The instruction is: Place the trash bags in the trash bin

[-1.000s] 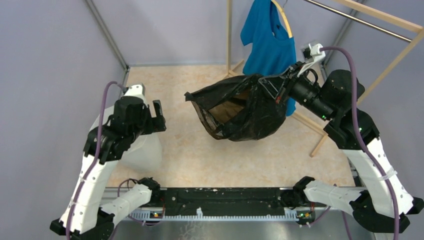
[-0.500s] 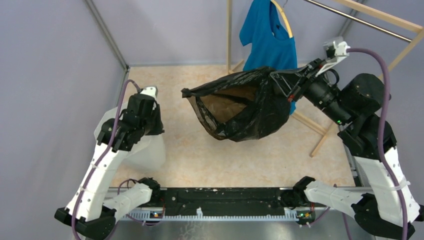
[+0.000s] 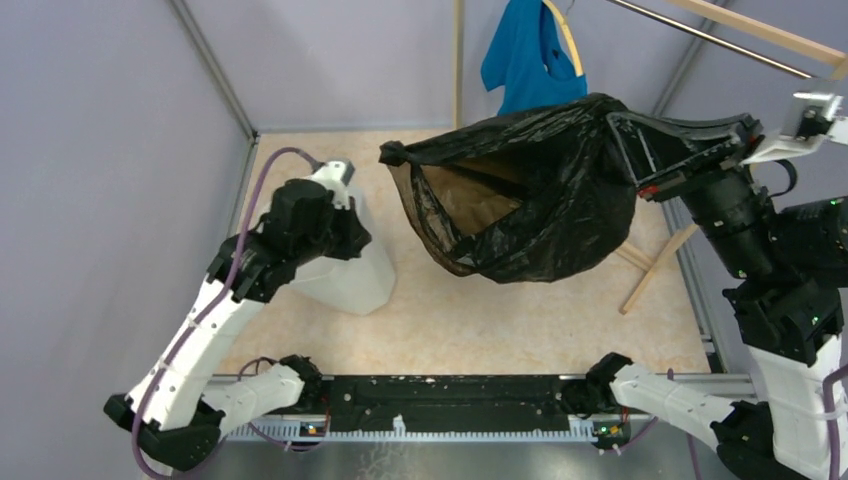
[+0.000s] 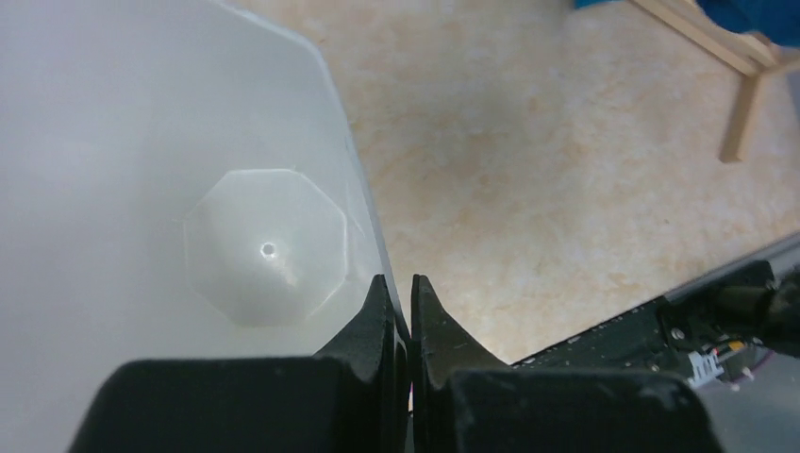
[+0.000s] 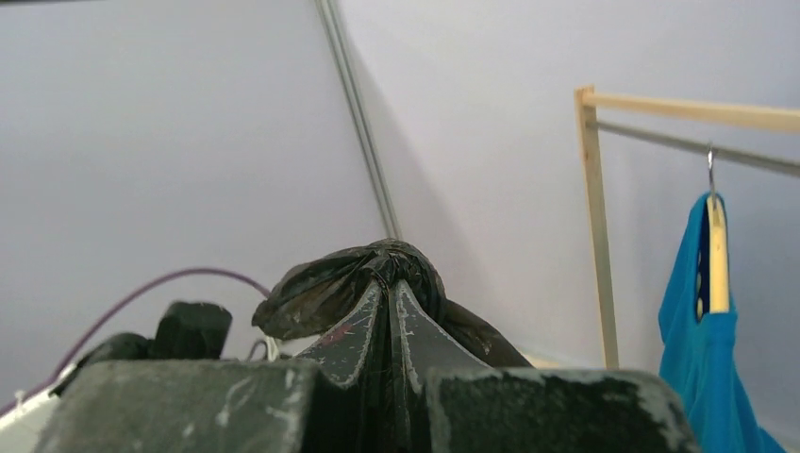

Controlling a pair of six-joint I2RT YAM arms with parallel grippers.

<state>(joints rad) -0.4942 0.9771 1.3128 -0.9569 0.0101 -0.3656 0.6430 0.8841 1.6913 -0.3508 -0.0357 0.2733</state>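
The trash bag (image 3: 555, 205), clamped aloft at one o'clock by the right fingers (image 5: 363, 335), should be lowered bottom-first into the trash bin (image 3: 348, 283), rim-gripped at three o'clock by the left fingers (image 4: 375, 319).

Your right gripper (image 3: 630, 155) has the black trash bag (image 3: 540, 200) pinched by one edge, so it's hanging in the air with its mouth gaping left. Your left gripper (image 3: 343, 238) is clamped on the white trash bin (image 3: 350, 285) rim, near the bag's open side.
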